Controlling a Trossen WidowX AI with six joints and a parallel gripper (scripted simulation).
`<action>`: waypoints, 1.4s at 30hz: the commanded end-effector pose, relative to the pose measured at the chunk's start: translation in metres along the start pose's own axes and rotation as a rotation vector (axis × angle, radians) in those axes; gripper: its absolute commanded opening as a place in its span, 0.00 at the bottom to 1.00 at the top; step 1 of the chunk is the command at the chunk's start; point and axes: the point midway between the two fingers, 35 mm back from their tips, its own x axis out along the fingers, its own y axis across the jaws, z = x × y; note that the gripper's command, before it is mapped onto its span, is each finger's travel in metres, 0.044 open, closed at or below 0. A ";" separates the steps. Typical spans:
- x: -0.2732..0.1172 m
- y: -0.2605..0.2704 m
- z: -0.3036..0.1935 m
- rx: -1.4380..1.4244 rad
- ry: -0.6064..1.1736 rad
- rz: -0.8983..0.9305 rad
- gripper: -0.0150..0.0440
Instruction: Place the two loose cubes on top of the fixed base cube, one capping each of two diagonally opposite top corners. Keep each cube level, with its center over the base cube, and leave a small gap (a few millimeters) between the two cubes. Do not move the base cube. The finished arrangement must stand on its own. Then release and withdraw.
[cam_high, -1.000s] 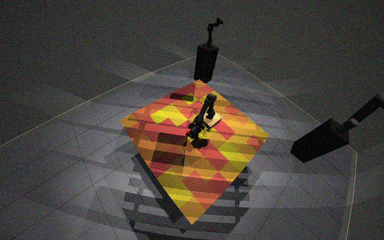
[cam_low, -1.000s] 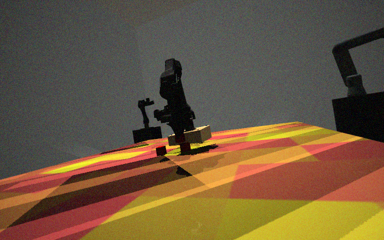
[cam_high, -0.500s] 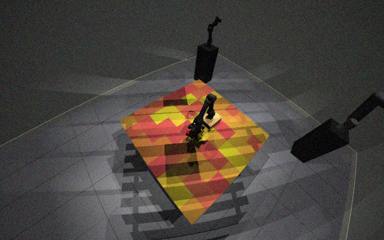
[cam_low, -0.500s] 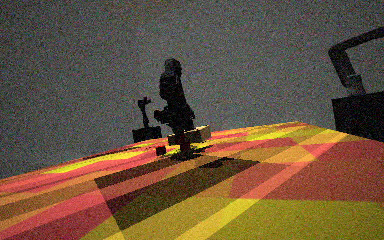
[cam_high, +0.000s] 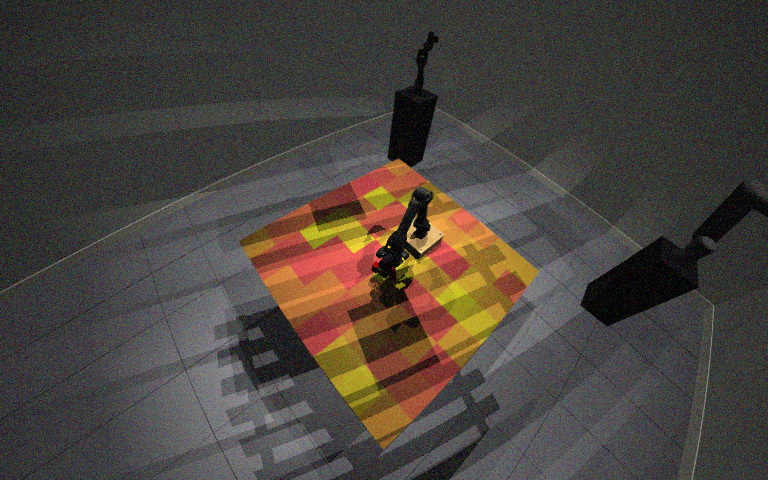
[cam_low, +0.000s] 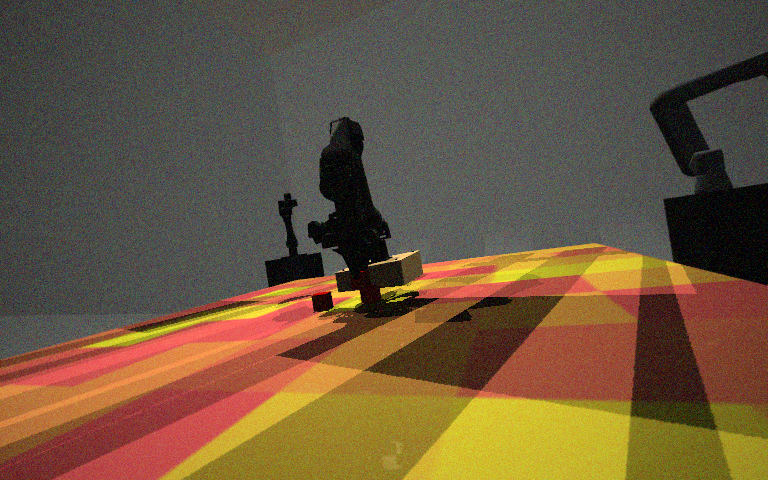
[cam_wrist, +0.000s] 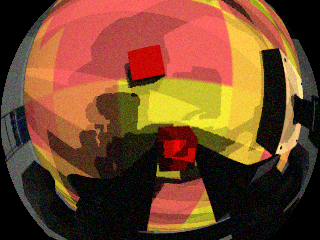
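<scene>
Your gripper (cam_wrist: 175, 160) sits low over a red cube, jaws around another.

From your wrist view, 1 red cube (cam_wrist: 178, 144) lies between the 2 dark fingers, right at their tips, on top of the base cube; you cannot tell whether either finger touches it. The second red cube (cam_wrist: 146, 63) rests on the mat (cam_wrist: 80, 20) well ahead of the jaws, apart from them. In the exterior view, a red cube (cam_low: 370, 293) sits on the mat directly under the gripper, the other cube (cam_low: 322, 301) just beside it.
</scene>
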 end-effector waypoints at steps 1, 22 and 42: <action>0.001 0.000 0.001 -0.003 -0.005 0.001 0.60; -0.021 0.000 0.000 0.000 0.000 0.000 0.60; -0.030 0.002 0.005 -0.012 -0.002 -0.007 0.69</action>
